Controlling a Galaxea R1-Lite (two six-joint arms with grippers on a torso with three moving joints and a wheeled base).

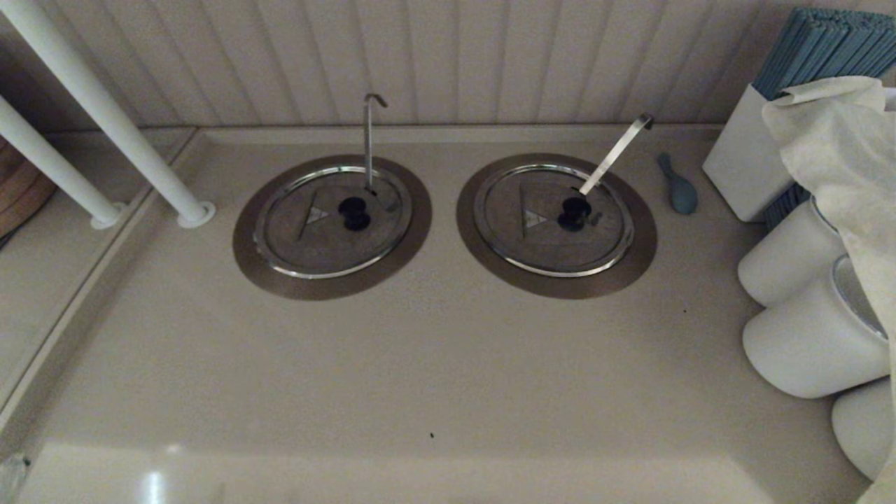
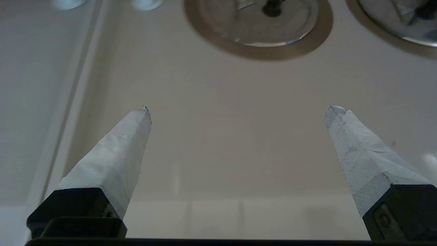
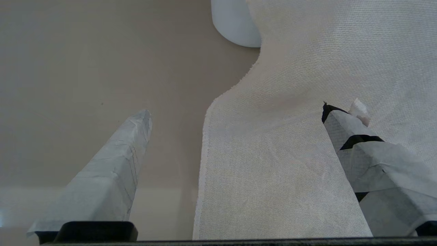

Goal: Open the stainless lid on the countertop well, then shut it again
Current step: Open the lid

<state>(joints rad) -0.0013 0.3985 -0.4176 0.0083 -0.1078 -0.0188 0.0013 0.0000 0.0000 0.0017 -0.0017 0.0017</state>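
Observation:
The stainless lid [image 1: 329, 224] lies flat and closed on the left countertop well, whose dull-steel collar [image 1: 250, 260] rings it. A black knob [image 1: 354, 213] sits at the lid's centre, and a thin hooked ladle rod [image 1: 369, 136] rises through it. In the left wrist view the lid [image 2: 290, 24] shows far ahead of my left gripper [image 2: 237, 109], which is open over bare counter. My right gripper [image 3: 237, 111] is open too, held above a white cloth [image 3: 307, 136]. Neither gripper appears in the head view.
A twin lid [image 1: 542, 227] with a broad flat ladle handle [image 1: 616, 152] lies to the right. A blue spoon [image 1: 677, 185] rests beside it. White canisters [image 1: 812, 336], a white box of blue sticks [image 1: 752, 154] and the cloth [image 1: 840, 140] crowd the right edge. Two white posts [image 1: 112, 119] stand at the left.

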